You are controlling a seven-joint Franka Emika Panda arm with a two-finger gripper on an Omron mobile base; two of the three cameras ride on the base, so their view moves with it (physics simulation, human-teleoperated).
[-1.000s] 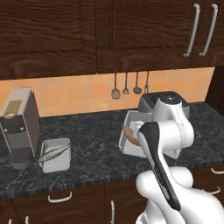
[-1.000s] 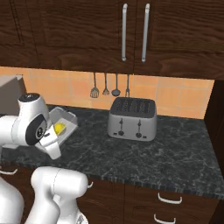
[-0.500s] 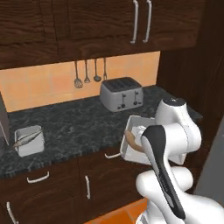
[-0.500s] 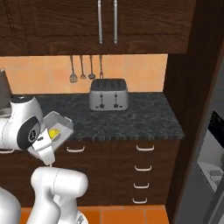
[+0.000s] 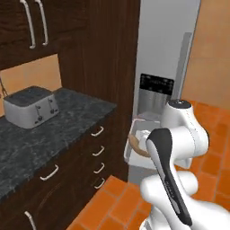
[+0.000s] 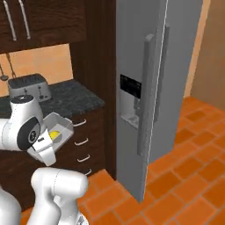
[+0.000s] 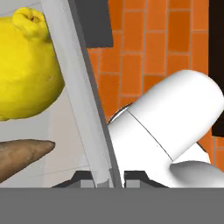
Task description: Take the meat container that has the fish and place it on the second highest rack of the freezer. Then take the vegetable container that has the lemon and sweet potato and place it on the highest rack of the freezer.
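Halfway-ish, I'd guess: gripper (image 7: 108,179) is clamped on the wall of the veggie tray (image 6: 60,130), lemon (image 7: 24,74) and sweet potato (image 7: 22,155) inside, held up at the arm. Freezer (image 6: 149,88) door looks open, but top-rack placement isn't done yet.

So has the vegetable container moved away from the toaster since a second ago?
Yes. The vegetable container, once near the toaster above the counter, now hangs beyond the counter's edge toward the freezer.

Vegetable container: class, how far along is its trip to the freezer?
In hand: the jaws are shut on the vegetable container's wall, with the lemon and sweet potato inside. Left: the freezer looks open, but the highest rack remains unreached. The fish step cannot be judged.
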